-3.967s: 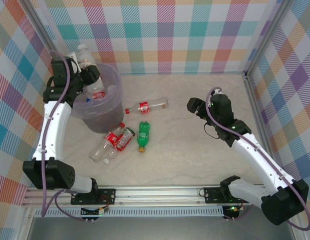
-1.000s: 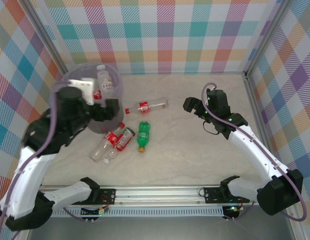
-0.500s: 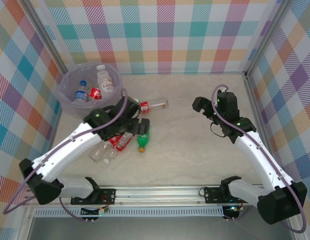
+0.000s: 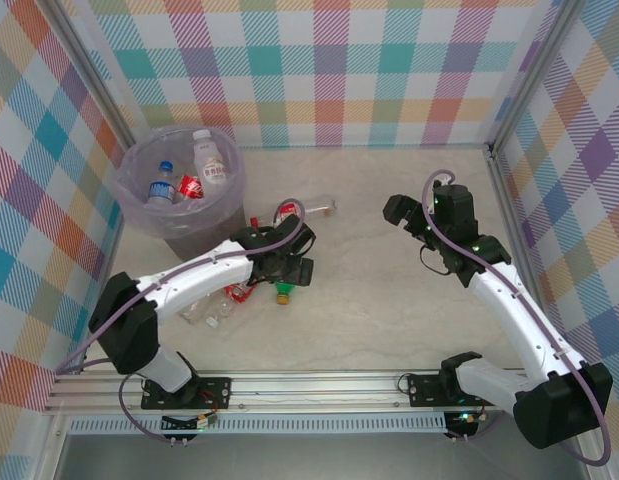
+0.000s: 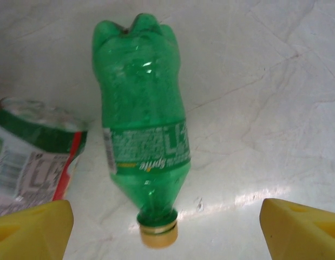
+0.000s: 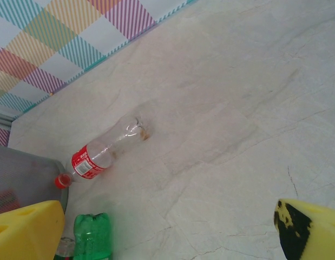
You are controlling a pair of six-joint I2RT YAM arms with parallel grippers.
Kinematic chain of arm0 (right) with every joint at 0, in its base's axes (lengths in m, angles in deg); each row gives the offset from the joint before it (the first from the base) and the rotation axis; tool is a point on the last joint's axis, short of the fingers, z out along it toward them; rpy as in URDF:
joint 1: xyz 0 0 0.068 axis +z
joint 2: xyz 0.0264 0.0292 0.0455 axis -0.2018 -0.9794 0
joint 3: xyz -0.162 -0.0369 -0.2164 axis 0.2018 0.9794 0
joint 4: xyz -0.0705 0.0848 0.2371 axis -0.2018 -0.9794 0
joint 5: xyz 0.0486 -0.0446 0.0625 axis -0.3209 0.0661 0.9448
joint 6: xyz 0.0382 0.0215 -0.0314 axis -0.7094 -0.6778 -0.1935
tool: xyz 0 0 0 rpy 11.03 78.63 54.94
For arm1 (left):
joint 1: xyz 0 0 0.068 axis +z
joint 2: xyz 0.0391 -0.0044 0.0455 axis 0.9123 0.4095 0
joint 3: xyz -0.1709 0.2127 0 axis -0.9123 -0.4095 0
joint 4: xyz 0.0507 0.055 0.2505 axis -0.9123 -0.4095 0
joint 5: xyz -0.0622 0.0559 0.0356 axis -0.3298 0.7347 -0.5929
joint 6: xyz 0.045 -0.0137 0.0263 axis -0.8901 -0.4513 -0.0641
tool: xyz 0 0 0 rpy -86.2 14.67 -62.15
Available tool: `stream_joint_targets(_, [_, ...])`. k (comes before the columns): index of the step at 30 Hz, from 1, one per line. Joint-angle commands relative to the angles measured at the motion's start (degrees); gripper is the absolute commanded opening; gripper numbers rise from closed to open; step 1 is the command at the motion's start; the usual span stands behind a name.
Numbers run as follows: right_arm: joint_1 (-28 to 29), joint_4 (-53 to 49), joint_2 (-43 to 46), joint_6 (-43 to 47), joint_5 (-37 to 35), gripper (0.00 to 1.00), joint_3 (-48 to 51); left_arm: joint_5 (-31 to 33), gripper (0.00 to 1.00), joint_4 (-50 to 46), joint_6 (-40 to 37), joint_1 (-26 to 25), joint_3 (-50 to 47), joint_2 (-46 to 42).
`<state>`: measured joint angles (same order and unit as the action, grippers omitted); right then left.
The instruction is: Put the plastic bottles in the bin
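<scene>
A green bottle [image 5: 143, 124] lies on the table with its yellow cap [image 5: 157, 234] toward the camera. My left gripper [image 5: 166, 233] is open, with one yellow finger [image 5: 29, 230] on each side of the cap, well apart from it. From above, the left gripper [image 4: 289, 258] covers most of the green bottle [image 4: 283, 290]. A clear red-labelled bottle [image 6: 102, 154] lies beyond it. The bin [image 4: 149, 220] at the back left holds three bottles [image 4: 211, 160]. Over bare table, my right gripper [image 4: 399, 212] hangs open.
Two more clear bottles [image 4: 214, 300] lie left of the green one, and one with a green and red label [image 5: 37, 146] is close beside it. Checked walls enclose the table. The marble surface [image 4: 389, 310] between the arms is bare.
The left arm has swung from the bin down and to the right over the green bottle. The right gripper has shifted slightly to the right.
</scene>
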<state>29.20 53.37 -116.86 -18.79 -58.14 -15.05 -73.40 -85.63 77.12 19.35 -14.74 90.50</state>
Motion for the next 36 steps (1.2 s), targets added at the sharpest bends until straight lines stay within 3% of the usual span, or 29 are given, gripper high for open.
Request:
stream_joint_targets(1, [-0.4,1.9,-0.5,-0.4,2.5,0.99,-0.1,0.3,0.87,3.2,0.3,-0.4,1.1,4.2])
stream_joint_targets(15, [-1.6,0.7,-1.4,0.8,2.9,0.99,-0.2,2.9,0.83,7.1,1.7,-0.4,4.4,15.0])
stream_joint_targets(22, [-1.8,0.5,-1.5,1.1,3.1,0.99,-0.2,5.2,0.73,7.7,0.6,-0.4,5.7,17.7])
stream_joint_targets(28, [-1.9,0.4,-1.1,1.2,2.9,0.99,0.1,5.1,0.64,8.1,-0.3,-0.4,5.8,16.7])
stream_joint_targets(36, [-1.9,0.4,-1.1,1.4,3.1,0.99,0.1,4.2,0.61,5.8,-2.8,-0.5,8.2,13.6])
